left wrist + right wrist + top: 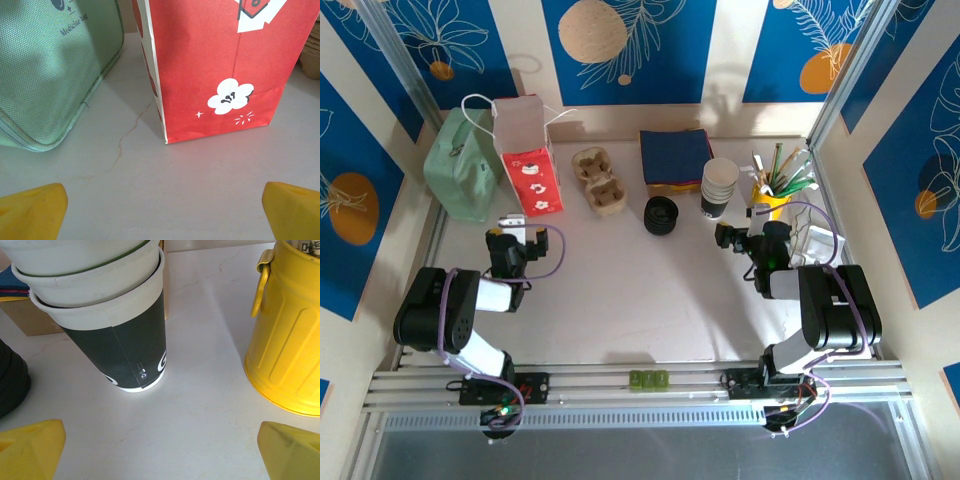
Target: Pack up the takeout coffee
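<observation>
Top external: left gripper (pixel 512 224) and right gripper (pixel 733 237) are hanging released, empty.
Probably starting by separating one cup from the cup stack (pixel 720 186).

The mint-green fabric zip bag (pixel 460 165) carries small dark lettering. The red paper carrier bag (pixel 215 65) shows white blossoms with black marks and tiny white sparks. The stacked paper cups (pixel 115 325) have dark green walls and white rims. The round metal can (pixel 287 340) is bright yellow, the folded napkin pile (pixel 675 157) navy, the moulded pulp cup tray (pixel 600 180) tan, the stack of cup lids black, the bench (pixel 620 300) pale grey. The left pincer (pixel 160 215) and right pincer (pixel 160 450) have yellow tips.
</observation>
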